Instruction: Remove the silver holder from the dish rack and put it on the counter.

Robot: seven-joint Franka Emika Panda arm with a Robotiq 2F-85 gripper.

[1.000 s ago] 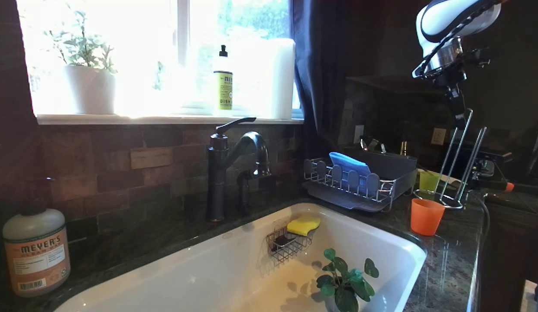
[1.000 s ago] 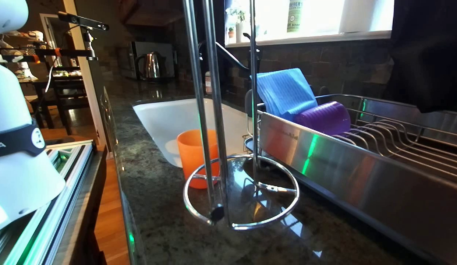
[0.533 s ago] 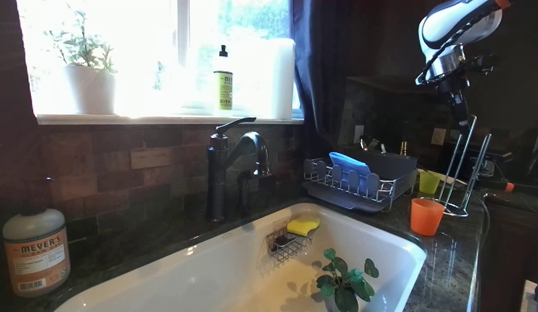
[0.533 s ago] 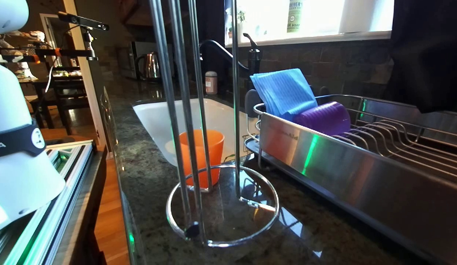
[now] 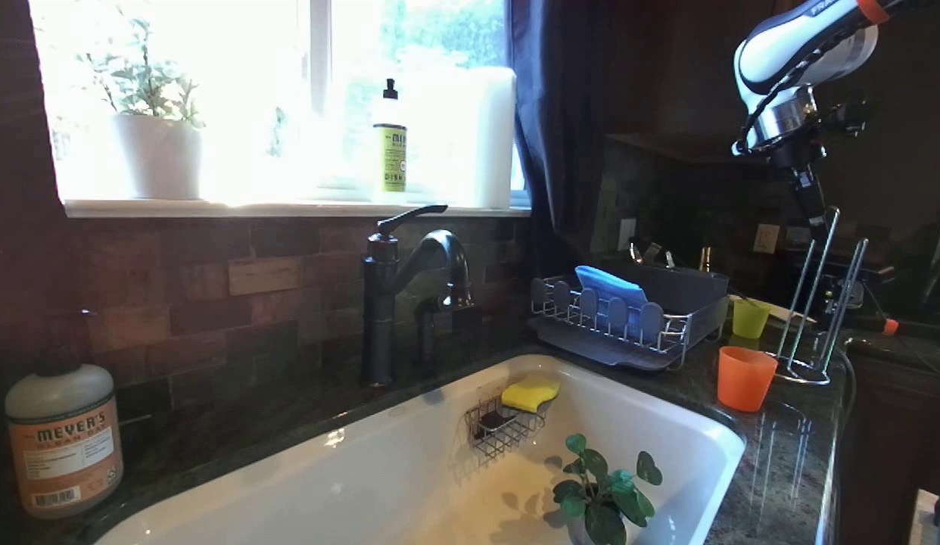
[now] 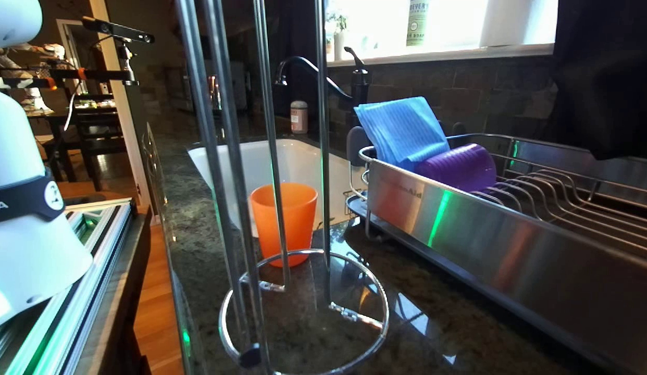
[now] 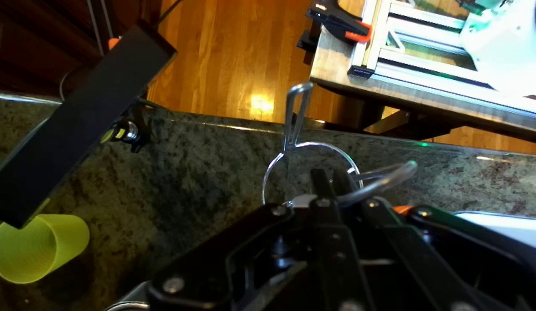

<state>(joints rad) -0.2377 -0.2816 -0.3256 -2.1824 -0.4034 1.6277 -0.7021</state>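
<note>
Held high, so the base may come down first

The silver holder is outside the dish rack, over the counter, between the rack and the counter's front edge, near the orange cup. The fingers are nearly closed and seem to pinch one wire loop at its top, probably because this leaves the ring base free for landing. Whether the ring touches the counter, I cannot tell. The rods seem to lean, so some straightening may be needed; the cup's nearness also asks for a slow descent.
</note>
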